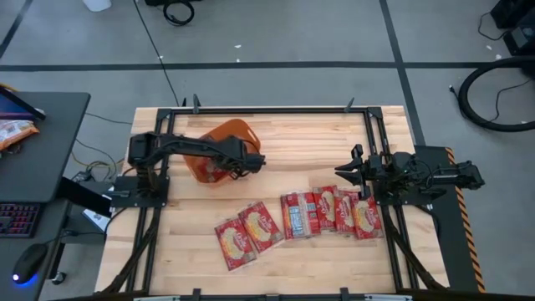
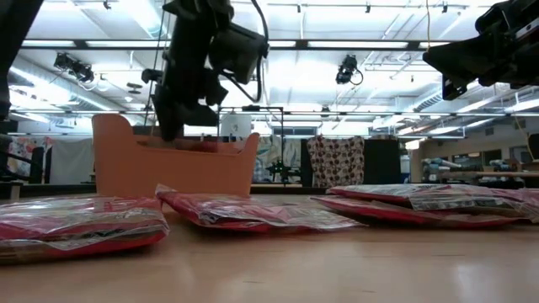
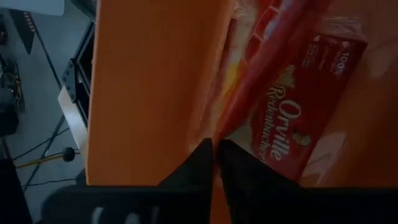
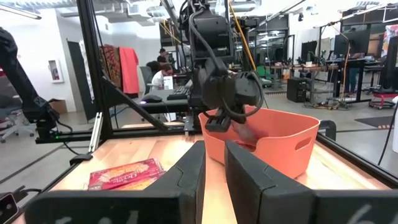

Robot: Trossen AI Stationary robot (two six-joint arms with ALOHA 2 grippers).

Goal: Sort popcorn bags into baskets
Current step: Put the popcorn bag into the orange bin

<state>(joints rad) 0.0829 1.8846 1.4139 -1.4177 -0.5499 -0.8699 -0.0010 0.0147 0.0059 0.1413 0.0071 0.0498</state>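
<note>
We see the main risk at the orange plastic tub with sloping sides: the left gripper is down inside it with its dark fingers nearly together, and the edge of a flat red popcorn packet with a cream label lies just past the tips. We cannot tell whether the fingers are pinching that edge or have let it go. If a corner of the wrapper is caught when the arm lifts, the packet could come back out or drop on the rim. The fingers are also close against the tub's inner wall, so a sideways pull could drag or tip the light tub on the wooden table.

The left arm reaches from its base at the table's left across to the tub, its wrist bent downward so the gripper points into the tub's right part. In the low view it hangs steeply over the far rim.

The right gripper waits near the right edge, held above the table, its fingers a narrow slot apart with nothing between them.

The other red packets lie in a loose row across the near half of the table, some overlapping; the rightmost ones lie just beside the right arm's base.
</note>
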